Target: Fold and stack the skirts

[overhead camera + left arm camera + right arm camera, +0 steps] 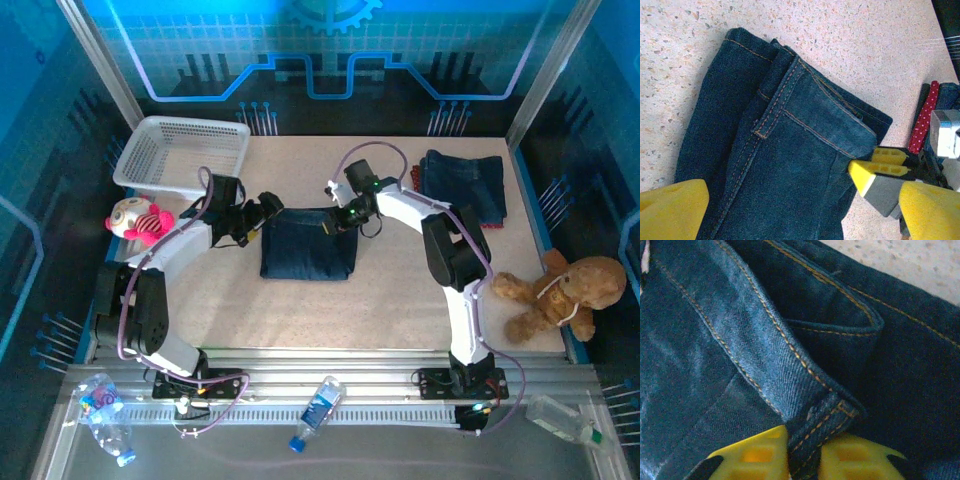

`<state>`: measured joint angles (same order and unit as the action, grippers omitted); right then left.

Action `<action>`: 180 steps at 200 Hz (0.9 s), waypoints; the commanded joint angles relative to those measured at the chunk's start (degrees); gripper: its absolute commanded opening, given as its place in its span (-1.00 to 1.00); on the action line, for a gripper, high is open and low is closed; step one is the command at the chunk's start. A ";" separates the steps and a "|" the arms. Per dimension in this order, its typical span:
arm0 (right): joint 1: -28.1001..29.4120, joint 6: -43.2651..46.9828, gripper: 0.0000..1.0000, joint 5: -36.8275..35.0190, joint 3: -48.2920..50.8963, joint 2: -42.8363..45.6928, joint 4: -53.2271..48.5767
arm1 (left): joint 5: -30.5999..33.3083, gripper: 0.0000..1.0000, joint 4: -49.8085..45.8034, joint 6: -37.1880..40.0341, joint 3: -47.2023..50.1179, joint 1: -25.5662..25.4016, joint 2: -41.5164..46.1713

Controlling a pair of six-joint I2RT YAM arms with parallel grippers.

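At the middle of the speckled beige tabletop (pixel 400 310), a folded dark blue denim skirt with orange stitching (pixel 308 252) is laid flat, and both arms are bent over its far edge. The left gripper (pixel 268 212) is held wide apart over the skirt's far left corner with nothing gripped; in the left wrist view its yellow foam fingers (pixel 672 210) are seen at the two lower corners, with the denim spread below them. The right gripper (pixel 338 216) is closed narrowly on the skirt's far right corner: in the right wrist view a stitched seam fold is pinched between its yellow pads (pixel 755 457), and in the left wrist view it is seen biting the edge of the denim. At the far right of the table a second folded dark blue denim skirt (pixel 462 182) is stacked on other garments, and a strip of red dotted fabric (pixel 923 120) is exposed along the stack's left side. A white plastic mesh basket (pixel 180 155) is placed at the far left corner, with a pink-and-white plush toy (pixel 140 220) just in front of it. A brown teddy bear (pixel 555 290) is slumped at the right edge. A clear plastic bottle with a blue label (pixel 318 408) is laid on the near rail; its print is too small to be read.
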<state>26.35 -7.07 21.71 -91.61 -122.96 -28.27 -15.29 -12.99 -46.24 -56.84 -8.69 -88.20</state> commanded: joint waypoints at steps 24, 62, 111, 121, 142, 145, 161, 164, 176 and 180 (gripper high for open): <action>0.54 -1.97 -0.93 6.00 -1.29 7.94 4.30 | -7.09 0.98 2.17 -3.14 -1.08 0.51 2.12; 1.17 -4.01 -0.91 2.68 -5.89 0.26 1.60 | -12.83 0.98 14.26 -12.06 -0.29 -2.37 -1.53; 0.98 -6.89 -0.87 -0.31 -11.68 -6.38 0.40 | -4.22 0.98 16.64 -13.36 -0.80 -3.53 -13.32; 0.96 -7.31 -0.87 -1.26 -12.24 -6.98 0.52 | -0.66 0.98 14.54 -12.66 -1.52 -3.53 -15.01; 0.71 -10.46 -0.79 -7.79 -12.55 -7.15 -0.30 | 8.95 0.98 8.60 -12.57 -1.26 -3.45 -15.66; 0.68 -11.19 -0.77 -9.07 -12.40 -6.86 -0.57 | 9.75 0.98 8.40 -12.63 -0.96 -3.44 -15.61; 0.60 -15.79 -0.58 -17.15 -11.17 -4.10 -2.84 | 9.93 0.98 8.68 -12.52 -0.29 -3.27 -15.80; 0.55 -16.54 -0.54 -18.14 -10.93 -3.55 -3.45 | 8.99 0.98 9.06 -12.49 -0.29 -3.27 -15.92; 0.45 -18.90 -0.34 -19.39 -8.70 -0.08 -4.52 | 4.10 0.98 11.37 -12.57 -0.46 -3.35 -16.17; 0.52 -19.50 -0.28 -18.76 -7.68 1.19 -4.51 | 2.48 0.98 12.46 -12.79 -0.47 -3.42 -16.04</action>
<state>27.55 -19.99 12.36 -101.69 -129.29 -28.84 -13.93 2.00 -59.02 -58.35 -12.91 -102.72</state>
